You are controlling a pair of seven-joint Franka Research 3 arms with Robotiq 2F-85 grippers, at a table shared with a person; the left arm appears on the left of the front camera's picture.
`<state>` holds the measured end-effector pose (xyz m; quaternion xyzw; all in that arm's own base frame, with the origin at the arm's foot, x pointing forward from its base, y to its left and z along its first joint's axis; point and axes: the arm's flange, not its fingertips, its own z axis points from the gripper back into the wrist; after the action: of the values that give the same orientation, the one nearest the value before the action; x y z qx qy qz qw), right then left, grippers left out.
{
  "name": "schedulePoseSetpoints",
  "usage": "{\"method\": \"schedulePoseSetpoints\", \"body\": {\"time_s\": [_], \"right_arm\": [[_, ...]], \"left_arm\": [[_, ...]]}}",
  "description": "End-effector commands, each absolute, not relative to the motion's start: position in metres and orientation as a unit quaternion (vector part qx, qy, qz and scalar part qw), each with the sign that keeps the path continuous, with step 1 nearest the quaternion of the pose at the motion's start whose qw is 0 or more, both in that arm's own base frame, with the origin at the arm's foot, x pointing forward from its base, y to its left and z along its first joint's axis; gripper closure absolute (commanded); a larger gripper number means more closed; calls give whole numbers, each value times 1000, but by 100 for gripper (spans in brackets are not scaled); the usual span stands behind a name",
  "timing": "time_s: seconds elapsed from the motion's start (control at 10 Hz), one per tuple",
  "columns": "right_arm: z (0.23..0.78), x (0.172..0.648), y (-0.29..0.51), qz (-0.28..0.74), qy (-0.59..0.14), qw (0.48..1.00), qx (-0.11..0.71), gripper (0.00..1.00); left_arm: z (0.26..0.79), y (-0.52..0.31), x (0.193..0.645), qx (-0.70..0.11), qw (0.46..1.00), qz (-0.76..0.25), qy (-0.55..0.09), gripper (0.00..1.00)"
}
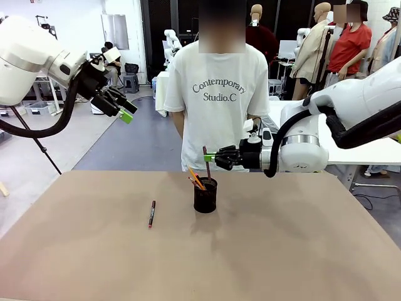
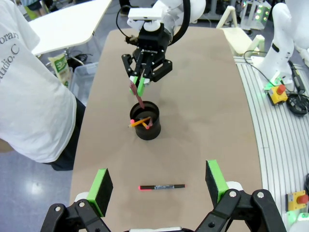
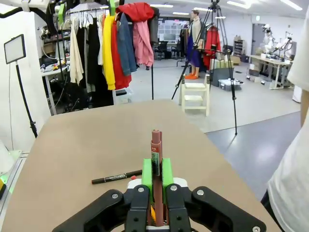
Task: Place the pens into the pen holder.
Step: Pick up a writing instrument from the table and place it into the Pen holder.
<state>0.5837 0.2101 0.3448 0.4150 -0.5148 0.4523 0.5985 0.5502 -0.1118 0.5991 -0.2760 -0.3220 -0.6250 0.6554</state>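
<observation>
The right arm's jaws are clamped on a thin dark red pen [image 1: 206,164]. They hold it upright over the small black cylindrical wire-mesh pen holder [image 1: 205,195], with the pen's lower end at the cup's mouth. The holder stands on the brown table [image 1: 282,251], near its middle toward the far side. An orange-yellow pencil-like stick [image 1: 196,178] leans inside it. Another dark red pen with black parts [image 1: 151,214] lies flat on the table, apart from the holder on its left. The left arm's jaws stand wide apart and empty, raised high above the table's left side. A person in a white T-shirt [image 1: 216,94] stands at the far edge.
</observation>
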Motion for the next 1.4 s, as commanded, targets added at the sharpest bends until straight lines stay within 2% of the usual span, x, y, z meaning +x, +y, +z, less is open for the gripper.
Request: {"method": "schedulePoseSetpoints", "body": {"time_s": [0.0,0.1,0.2,0.7,1.1,1.3], "right_arm": [[342,586,218,454,-498,604,425,100],[337,586,220,455,-494,608,423,100],[336,588,221,458,-493,610,418,95],[336,589,218,464,-495,611,408,1],[336,585,213,468,-494,610,406,0],[332,575,209,507,-459,601,413,0]], "left_arm": [[599,-111,549,-275,654,-626,-323,0],[599,-111,549,-275,654,-626,-323,0],[599,-111,549,-275,654,-626,-323,0],[599,-111,549,-275,654,-626,-323,0],[599,-111,549,-275,654,-626,-323,0],[599,-111,549,-275,654,-626,-323,0]]}}
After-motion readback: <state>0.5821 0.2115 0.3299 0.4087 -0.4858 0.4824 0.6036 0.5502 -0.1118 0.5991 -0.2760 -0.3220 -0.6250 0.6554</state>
